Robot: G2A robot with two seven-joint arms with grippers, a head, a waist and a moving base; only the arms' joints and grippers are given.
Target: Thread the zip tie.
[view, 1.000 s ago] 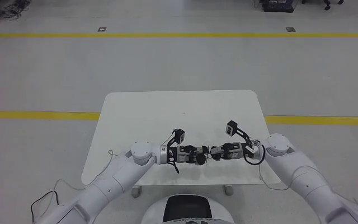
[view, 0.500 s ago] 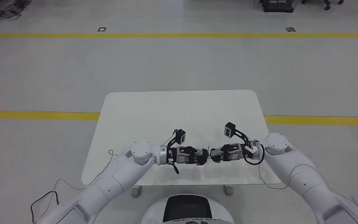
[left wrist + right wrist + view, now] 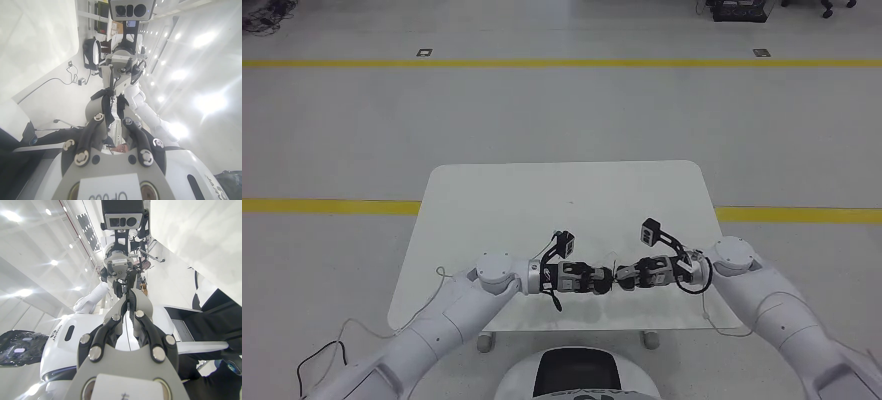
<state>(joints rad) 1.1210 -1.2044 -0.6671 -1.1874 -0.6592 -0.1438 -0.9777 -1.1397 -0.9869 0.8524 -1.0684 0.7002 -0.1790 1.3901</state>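
Right end effector (image 3: 129, 294) is clamped on the thin black zip tie (image 3: 128, 339) above the near part of the white surface (image 3: 562, 195), its long axis pointing straight at the left end effector (image 3: 113, 98), whose grip I cannot tell.

The left arm (image 3: 457, 310) and the right arm (image 3: 777, 305) come in over the near edge of the counter (image 3: 542, 190), elbows out toward its near corners and forearms turned inward, pointing at each other. The left gripper (image 3: 605, 279) and the right gripper (image 3: 621, 277) meet tip to tip above the middle of that near edge. The right gripper's fingers (image 3: 135, 298) are pressed together.
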